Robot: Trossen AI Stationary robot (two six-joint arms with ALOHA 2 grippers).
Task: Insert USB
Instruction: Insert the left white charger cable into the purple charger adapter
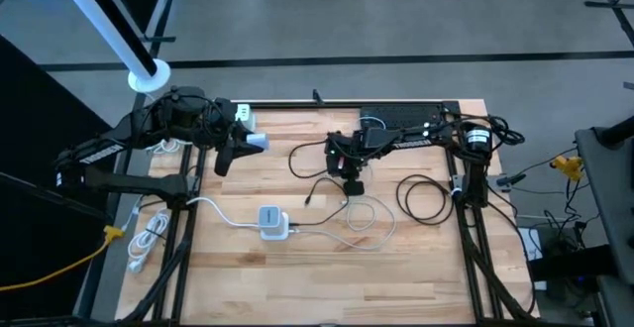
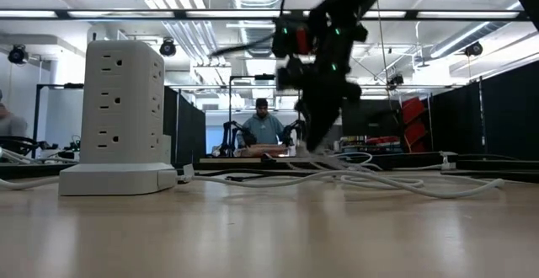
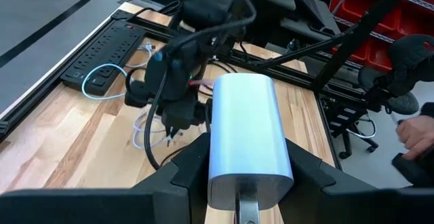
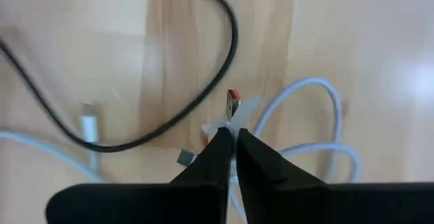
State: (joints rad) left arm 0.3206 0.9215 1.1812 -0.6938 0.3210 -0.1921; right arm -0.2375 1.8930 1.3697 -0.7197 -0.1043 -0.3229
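My left gripper (image 3: 245, 183) holds a white wall charger (image 3: 247, 132) above the table's far left part; the charger shows there from above too. My right gripper (image 4: 234, 137) hangs over the table's middle, pointing down, shut on a USB plug (image 4: 232, 104) with a red insert and a white cable (image 4: 319, 91). The cable's loops (image 1: 369, 214) lie on the wood below the right gripper (image 1: 352, 182). In the low view the right gripper (image 2: 313, 101) stands above the tabletop. My left gripper pinches the charger between its two fingers (image 3: 184, 173), one on each long side, near the end (image 3: 249, 176) closest to the wrist. The charger is lifted clear, lies roughly level and points toward the table's right. My right gripper pinches the USB plug between its shut fingertips (image 4: 220, 146), from above, pointing down. The plug's metal end (image 4: 232, 100) sticks out past the tips. It is lifted clear of the wood, and its white cable trails to the table.
A white outlet tower (image 1: 274, 223) stands near the table's middle front, tall at the left in the low view (image 2: 118, 118). A black power strip (image 1: 401, 119) lies along the far edge. Black cable loops (image 1: 426, 196) lie to the right. A person (image 2: 263, 126) sits far behind.
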